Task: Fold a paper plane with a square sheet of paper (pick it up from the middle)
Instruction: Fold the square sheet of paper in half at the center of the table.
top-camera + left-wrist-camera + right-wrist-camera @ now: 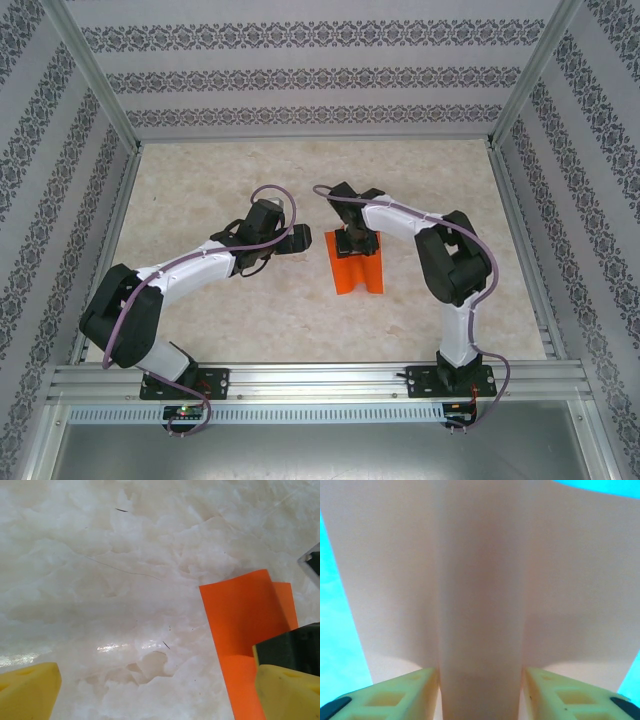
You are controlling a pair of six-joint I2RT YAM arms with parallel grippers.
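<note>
Two jaws of the right gripper (481, 672) flank the raised middle ridge of the orange sheet (361, 279) lying mid-counter (230, 180), so squeezing centred on the crease seems best (left gripper (292, 240) jaws spread wide, just beside).

Orange paper (240, 625) lies with a raised middle — marble table (125, 580) beneath.

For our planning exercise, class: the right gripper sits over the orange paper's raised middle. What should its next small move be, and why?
Probably squeeze the right gripper shut on the raised centre ridge of the orange paper. Its fingers flank that ridge on both sides, so a firm pinch should secure the middle before any lift. The left gripper stands open beside the paper.
</note>
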